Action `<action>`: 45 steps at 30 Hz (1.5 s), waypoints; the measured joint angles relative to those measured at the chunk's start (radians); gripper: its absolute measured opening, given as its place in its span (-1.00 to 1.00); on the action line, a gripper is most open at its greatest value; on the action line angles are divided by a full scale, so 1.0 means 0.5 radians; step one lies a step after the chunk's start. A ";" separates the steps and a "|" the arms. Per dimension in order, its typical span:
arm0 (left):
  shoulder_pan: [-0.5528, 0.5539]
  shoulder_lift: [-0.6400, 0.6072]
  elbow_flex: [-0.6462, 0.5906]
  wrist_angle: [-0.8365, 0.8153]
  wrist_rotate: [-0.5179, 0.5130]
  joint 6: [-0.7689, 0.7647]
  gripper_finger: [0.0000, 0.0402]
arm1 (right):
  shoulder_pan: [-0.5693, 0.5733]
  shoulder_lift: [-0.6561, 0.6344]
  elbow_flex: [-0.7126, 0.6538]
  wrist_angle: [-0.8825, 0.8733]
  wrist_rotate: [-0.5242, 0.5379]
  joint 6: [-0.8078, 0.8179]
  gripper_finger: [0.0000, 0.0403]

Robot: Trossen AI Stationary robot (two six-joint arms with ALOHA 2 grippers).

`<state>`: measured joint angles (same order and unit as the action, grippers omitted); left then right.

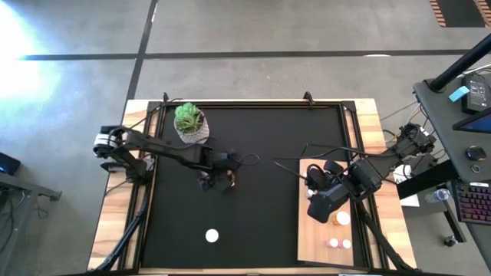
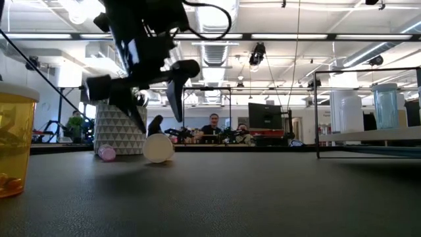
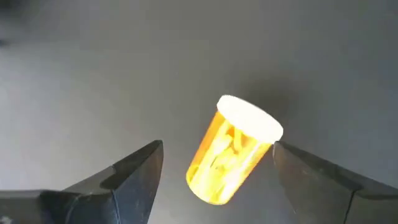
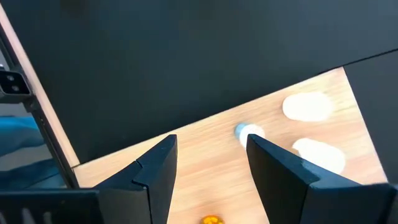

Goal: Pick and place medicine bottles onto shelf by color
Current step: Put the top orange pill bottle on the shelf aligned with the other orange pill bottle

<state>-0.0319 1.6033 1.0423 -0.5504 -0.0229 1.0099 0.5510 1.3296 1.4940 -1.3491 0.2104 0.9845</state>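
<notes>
An amber bottle (image 3: pixel 233 152) with a white cap lies on its side on the black mat (image 1: pixel 261 153). My left gripper (image 3: pixel 217 149) is open just above it, one finger on either side, touching nothing. In the low view its white cap (image 2: pixel 158 148) faces the camera below the gripper (image 2: pixel 154 99). My right gripper (image 4: pixel 211 155) is open and empty above the pale wooden shelf (image 1: pixel 311 245) at the mat's right. Several bottles stand on the shelf: white ones (image 4: pixel 306 106), a blue one (image 4: pixel 249 132) with a white cap, pink ones (image 1: pixel 340 244).
A white-capped amber bottle (image 1: pixel 212 236) stands alone near the mat's front edge; it looms at the left of the low view (image 2: pixel 13 141). A small pink bottle (image 2: pixel 106 153) lies near the potted plant (image 1: pixel 189 123) at the back left. People sit in the room beyond.
</notes>
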 joint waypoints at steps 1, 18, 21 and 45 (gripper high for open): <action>0.000 0.017 -0.001 -0.003 -0.014 0.072 0.42 | 0.000 0.000 0.000 0.000 0.000 0.020 -0.08; 0.011 0.301 0.000 0.088 -0.395 0.244 0.34 | 0.000 0.000 0.000 0.001 0.050 0.091 -0.08; 0.011 0.301 -0.003 0.088 -0.391 0.148 0.20 | 0.000 0.000 0.000 0.001 0.050 0.090 -0.08; 0.015 0.099 0.020 0.553 0.032 -1.702 -0.17 | 0.000 0.000 0.000 0.035 0.154 -0.137 -0.08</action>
<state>-0.0242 1.6528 1.0524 -0.2737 -0.0071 0.1591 0.5510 1.3296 1.4940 -1.3317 0.2876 0.9159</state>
